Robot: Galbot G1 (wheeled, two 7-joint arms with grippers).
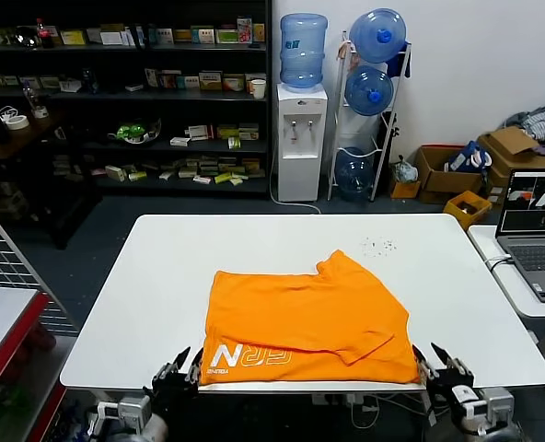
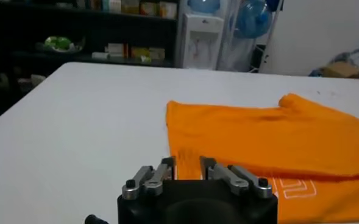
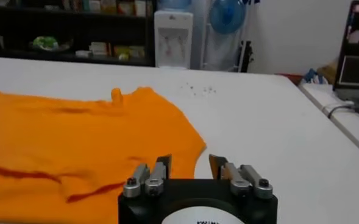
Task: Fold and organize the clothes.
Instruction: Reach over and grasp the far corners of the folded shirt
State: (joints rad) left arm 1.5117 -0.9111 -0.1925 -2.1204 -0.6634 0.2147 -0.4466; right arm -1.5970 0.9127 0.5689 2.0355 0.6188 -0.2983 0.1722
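Observation:
The bright orange T-shirt (image 1: 309, 318) lies partly folded on the white table (image 1: 162, 276), close to its front edge. White block lettering (image 1: 249, 356) runs along its near hem. My left gripper (image 1: 182, 366) is open at the table's front edge by the shirt's near left corner. In the left wrist view the gripper (image 2: 188, 165) has the shirt (image 2: 258, 140) just beyond its fingertips. My right gripper (image 1: 438, 364) is open at the near right corner. In the right wrist view the gripper (image 3: 189, 163) has the shirt's edge (image 3: 75, 134) just ahead of it. Neither holds anything.
A laptop (image 1: 535, 230) sits on a side table at the right. A wire rack (image 1: 5, 267) stands at the left. A water dispenser (image 1: 302, 138), shelves and cardboard boxes with grey-blue fabric (image 1: 539, 124) stand behind. Small specks (image 1: 378, 246) lie on the far table.

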